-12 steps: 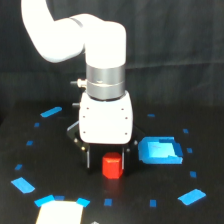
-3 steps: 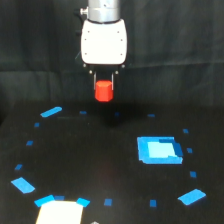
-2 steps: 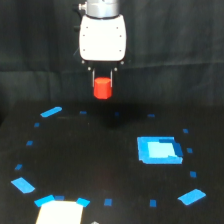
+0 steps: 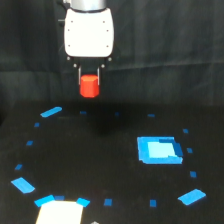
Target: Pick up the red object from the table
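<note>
The end effector (image 4: 89, 82) grasps the red object (image 4: 89, 86), raised well above the counter (image 4: 100, 165) at twelve o'clock; the pick looks done, so next it need only hold firm.

gripper (image 4: 89, 80): has risen from down beside the blue rectangle (image 4: 158, 150) to well above it, a little higher than a second ago
red object (image 4: 89, 86): lifted off the table (image 4: 110, 175), now clamped between the fingers, in mid-air

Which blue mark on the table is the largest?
The blue rectangle on the exterior view's right of the table; the other blue marks are only small strips and dots.
</note>
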